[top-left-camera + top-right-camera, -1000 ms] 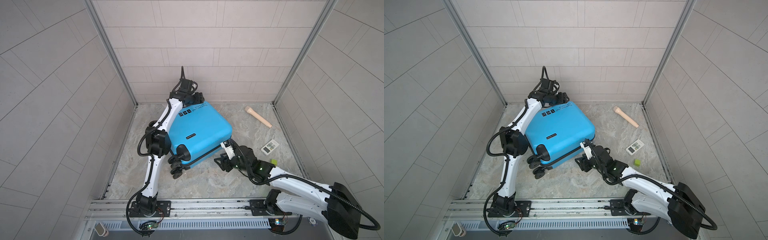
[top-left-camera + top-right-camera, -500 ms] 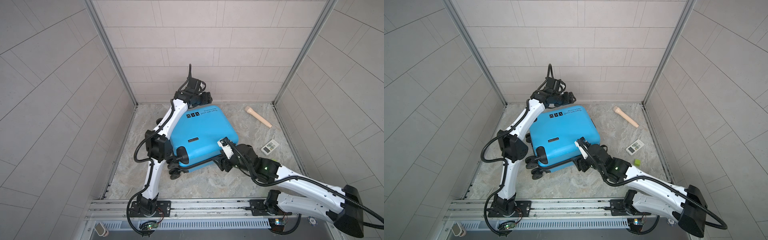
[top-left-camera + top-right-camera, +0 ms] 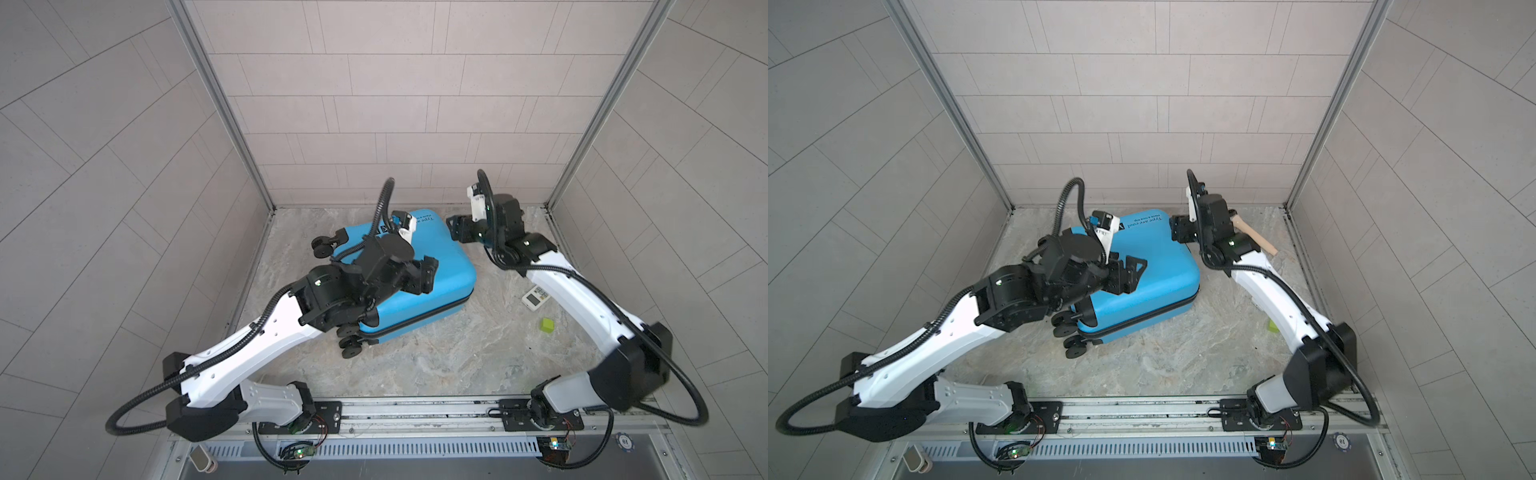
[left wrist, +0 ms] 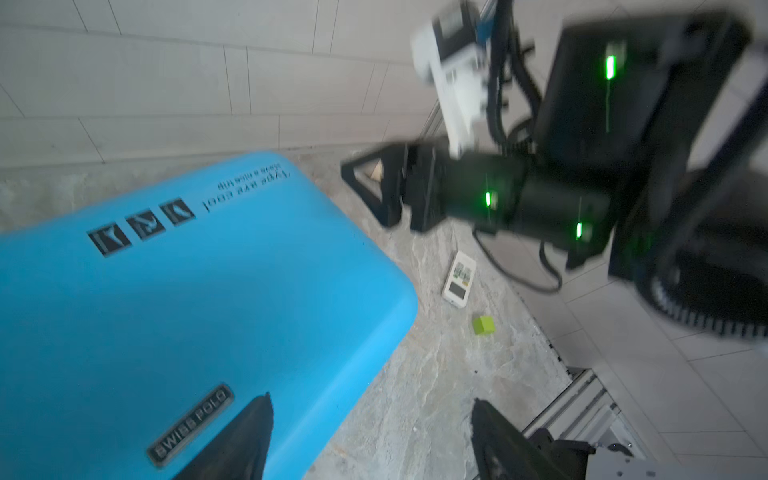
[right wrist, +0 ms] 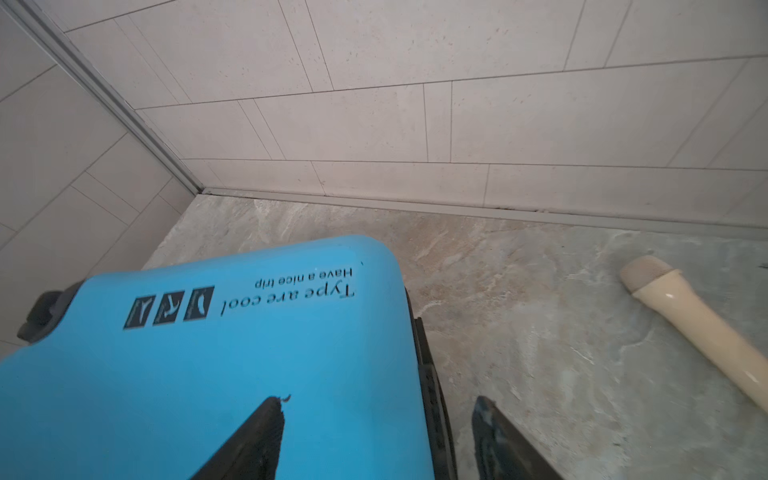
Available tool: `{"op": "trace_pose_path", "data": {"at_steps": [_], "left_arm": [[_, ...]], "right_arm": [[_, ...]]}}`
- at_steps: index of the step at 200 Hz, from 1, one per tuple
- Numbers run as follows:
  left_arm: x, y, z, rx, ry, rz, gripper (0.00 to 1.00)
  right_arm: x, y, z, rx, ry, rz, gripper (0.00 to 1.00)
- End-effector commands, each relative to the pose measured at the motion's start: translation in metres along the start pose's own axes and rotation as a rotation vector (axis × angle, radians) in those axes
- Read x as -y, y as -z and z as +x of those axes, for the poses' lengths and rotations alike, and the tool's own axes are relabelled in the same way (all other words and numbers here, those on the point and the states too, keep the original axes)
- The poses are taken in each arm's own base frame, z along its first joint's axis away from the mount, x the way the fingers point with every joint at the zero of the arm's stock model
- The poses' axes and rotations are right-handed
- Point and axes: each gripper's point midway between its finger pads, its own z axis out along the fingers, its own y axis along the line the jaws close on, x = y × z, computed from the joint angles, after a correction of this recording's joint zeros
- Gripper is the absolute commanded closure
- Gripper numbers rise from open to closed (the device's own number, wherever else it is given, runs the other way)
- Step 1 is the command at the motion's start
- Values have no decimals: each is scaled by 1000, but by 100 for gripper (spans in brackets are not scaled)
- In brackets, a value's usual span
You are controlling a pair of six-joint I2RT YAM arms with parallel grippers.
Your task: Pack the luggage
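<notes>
Evidently opening is the step in hand: in both top views the luggage (image 3: pixel 451 270) lies closed, flat on the floor (image 3: pixel 436 361); the left gripper (image 3: pixel 428 276) hangs spread and empty over its face, the right gripper (image 3: pixel 455 227) at its far right corner; the left wrist view shows a remote (image 4: pixel 459 280) and green cube (image 4: pixel 483 325) lying out to its right; the right wrist view has wide, empty fingers (image 5: pixel 249 449) straddling the zipper edge (image 5: pixel 426 374); next, likely, finding the pull.
</notes>
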Motion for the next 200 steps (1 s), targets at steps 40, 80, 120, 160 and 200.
{"op": "trace_pose_path", "data": {"at_steps": [40,80,120,160,200], "left_arm": [[-31,-13,100,5,231,-156,22],[-69,-14,123,68,288,-223,22],[-103,-2,126,118,311,-278,22],[-131,-9,134,69,330,-330,22],[-166,-14,124,74,326,-413,22]], "right_arm": [[-15,-110,-38,-146,-253,-348,30],[-37,-158,-46,-195,-200,-549,33],[-38,-186,-39,-150,-144,-637,31],[-41,-191,4,-283,-140,-686,33],[-49,-173,34,-380,-78,-722,37]]}}
